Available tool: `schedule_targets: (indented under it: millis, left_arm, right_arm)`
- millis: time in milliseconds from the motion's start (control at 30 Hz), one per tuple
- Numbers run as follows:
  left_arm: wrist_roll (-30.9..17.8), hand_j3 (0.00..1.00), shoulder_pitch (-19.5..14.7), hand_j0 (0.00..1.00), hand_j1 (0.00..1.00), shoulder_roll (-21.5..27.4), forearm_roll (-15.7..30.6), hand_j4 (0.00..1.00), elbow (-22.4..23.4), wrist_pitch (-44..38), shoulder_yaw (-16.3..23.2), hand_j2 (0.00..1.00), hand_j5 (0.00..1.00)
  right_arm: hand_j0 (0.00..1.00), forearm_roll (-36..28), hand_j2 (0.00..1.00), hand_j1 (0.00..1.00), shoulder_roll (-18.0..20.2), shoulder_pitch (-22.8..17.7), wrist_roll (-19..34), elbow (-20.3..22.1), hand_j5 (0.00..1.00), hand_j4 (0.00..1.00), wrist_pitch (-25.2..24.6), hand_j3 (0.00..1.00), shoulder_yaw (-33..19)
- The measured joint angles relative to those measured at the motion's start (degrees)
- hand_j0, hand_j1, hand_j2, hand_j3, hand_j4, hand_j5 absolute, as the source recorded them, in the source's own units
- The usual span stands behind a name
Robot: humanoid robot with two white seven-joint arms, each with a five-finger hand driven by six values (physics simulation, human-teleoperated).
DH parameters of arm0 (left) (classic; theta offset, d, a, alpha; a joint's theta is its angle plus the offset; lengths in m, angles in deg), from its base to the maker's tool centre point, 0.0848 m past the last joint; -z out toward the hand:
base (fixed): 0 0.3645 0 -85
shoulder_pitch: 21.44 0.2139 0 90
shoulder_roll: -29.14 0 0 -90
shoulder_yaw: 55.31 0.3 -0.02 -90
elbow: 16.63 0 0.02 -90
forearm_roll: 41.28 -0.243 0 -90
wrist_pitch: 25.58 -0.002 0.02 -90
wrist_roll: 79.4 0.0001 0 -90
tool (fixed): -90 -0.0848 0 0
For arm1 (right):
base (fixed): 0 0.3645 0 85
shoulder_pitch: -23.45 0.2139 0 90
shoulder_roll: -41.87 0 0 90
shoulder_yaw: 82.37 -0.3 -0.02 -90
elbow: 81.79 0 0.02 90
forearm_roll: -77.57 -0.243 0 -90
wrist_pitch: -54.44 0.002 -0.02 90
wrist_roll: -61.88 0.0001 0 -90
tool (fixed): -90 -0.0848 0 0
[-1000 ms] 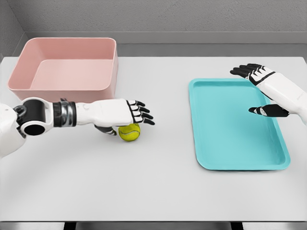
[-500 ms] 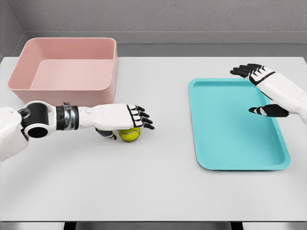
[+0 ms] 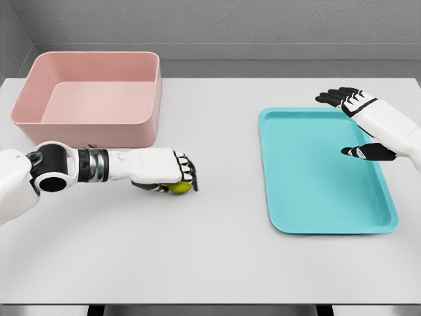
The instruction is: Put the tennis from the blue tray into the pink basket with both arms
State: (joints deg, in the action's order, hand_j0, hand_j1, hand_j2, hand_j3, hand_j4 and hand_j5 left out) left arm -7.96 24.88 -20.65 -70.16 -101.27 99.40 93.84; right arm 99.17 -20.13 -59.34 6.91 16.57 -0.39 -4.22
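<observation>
Head view, looking down on a plain pale grey desk (image 3: 217, 257) that fills most of the frame. Beyond its far edge runs a grey wall, with a darker grey wall closing in at the far left corner. The desk's near edge shows at the bottom, with dark gaps beneath it.

The pink basket (image 3: 89, 99), a shallow rectangular tub, sits at the far left of the desk. Just in front of the basket's near right corner, the left hand (image 3: 172, 174) lies low on the desk, its white arm reaching in from the left edge. Its black-tipped fingers are curled down over the yellow-green tennis ball (image 3: 178, 188), grasping it; only a sliver of the ball shows under the fingers. The ball appears to rest on the desk, outside the basket.

Well to the right of the basket lies the blue tray (image 3: 329, 217), a flat turquoise rectangle with a raised rim. The right hand (image 3: 358, 125) hovers over the tray's far right side, fingers spread and relaxed, holding nothing.
</observation>
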Motion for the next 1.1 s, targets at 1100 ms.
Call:
schedule_targets:
  millis: [1100]
  left_arm:
    - [-0.5,0.51,-9.0,0.51,0.51,3.2,4.5,0.51,-2.0,0.1,-0.6,0.51,0.51]
  right_arm:
    - [1.00,0.0,1.00,1.00,0.0,0.0,0.0,0.1,1.00,1.00,0.0,1.00,0.0]
